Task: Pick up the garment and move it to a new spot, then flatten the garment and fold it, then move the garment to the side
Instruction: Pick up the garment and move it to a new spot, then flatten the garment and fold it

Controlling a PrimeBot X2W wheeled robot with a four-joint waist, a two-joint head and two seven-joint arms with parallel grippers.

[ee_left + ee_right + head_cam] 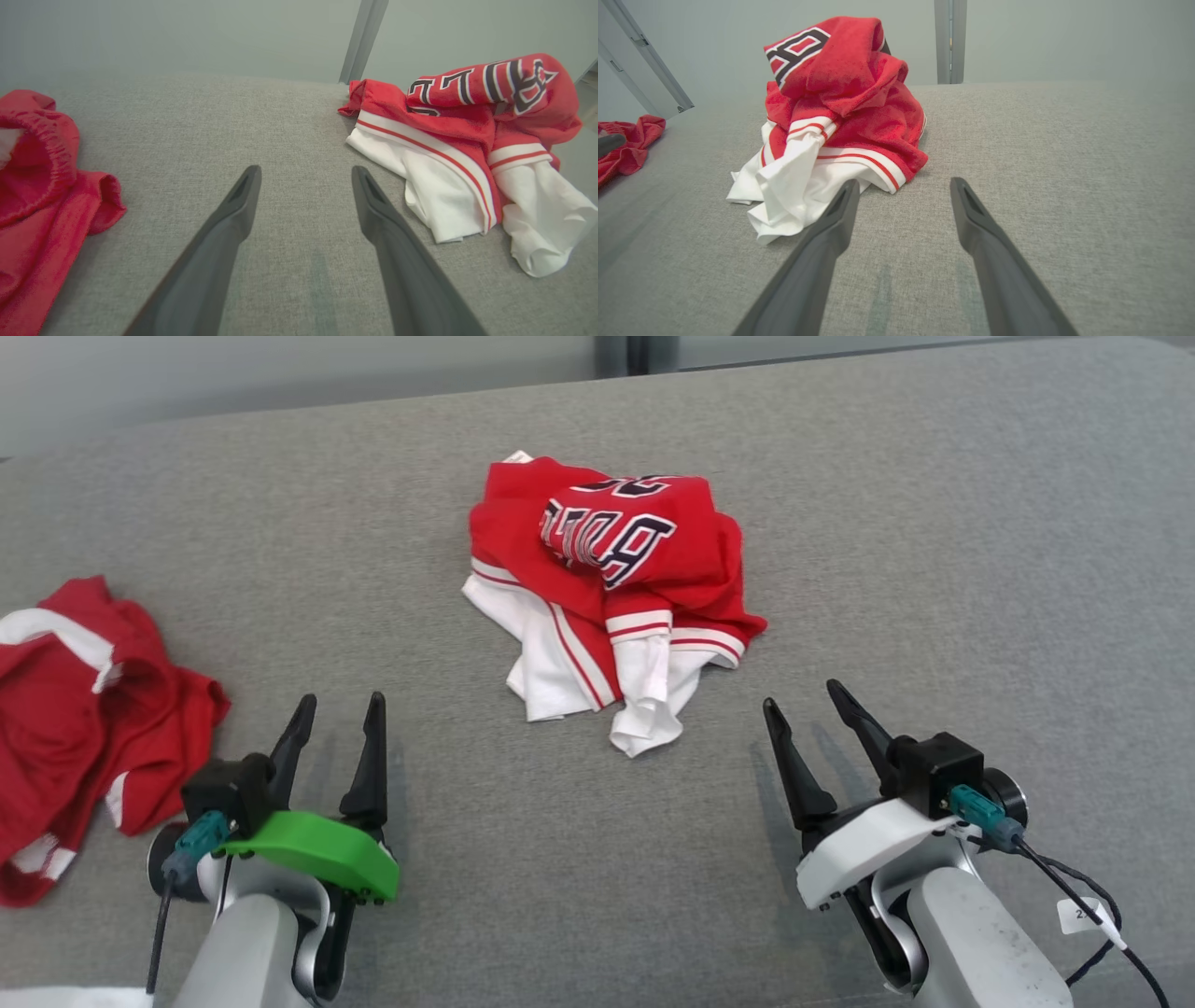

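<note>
Found crumpled red-and-white garment (607, 588) at middle of worktop (934, 523); saw left end effector (341, 698) and right end effector (802, 693) open, empty, nearer.

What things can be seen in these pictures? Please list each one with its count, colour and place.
jersey: one, red and white with dark letters, crumpled in the middle of the surface
second garment: one, red with white trim, crumpled at the left side of the surface
surface: one, grey fabric, under both garments
wall: one, pale grey, behind the surface
post: one, grey, upright against the wall
cable: one, black, with a white tag, at the right wrist
left fingers: two, dark, spread apart, empty, beside the second garment
right fingers: two, dark, spread apart, empty, near the jersey's right side
</note>
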